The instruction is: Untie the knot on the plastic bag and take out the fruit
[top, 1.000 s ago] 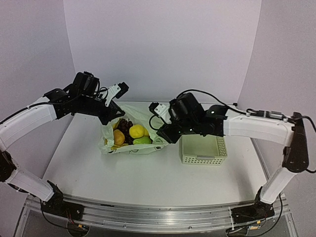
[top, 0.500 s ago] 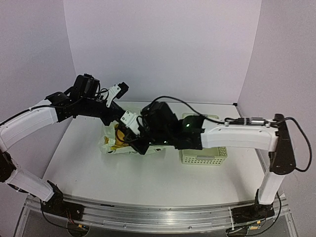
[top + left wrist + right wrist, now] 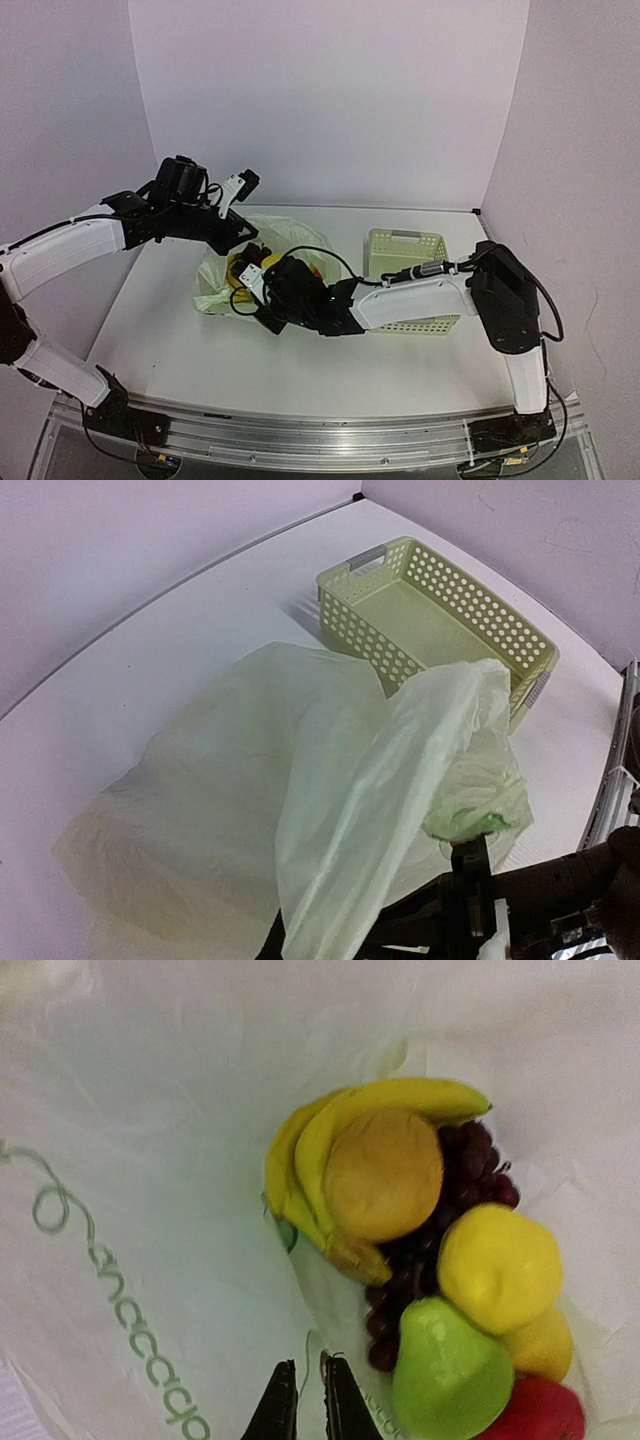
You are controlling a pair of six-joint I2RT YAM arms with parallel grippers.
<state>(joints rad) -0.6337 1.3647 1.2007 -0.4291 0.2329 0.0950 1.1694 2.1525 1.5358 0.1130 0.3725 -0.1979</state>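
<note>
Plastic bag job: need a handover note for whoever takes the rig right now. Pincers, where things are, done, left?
Left pincer: shut, holding the plastic bag rim up.
Right pincer: almost closed, holding nothing.
Visible fruit all sits inside the bag; the basket, to its right in the top view, holds none.
Done: bag mouth open, no tie visible.
Left: take out every fruit.

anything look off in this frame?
Nothing spilled or damaged. Fruit sits piled inside the open plastic bag; basket upright, empty. One oddity: right gripper is almost closed with nothing in it.
</note>
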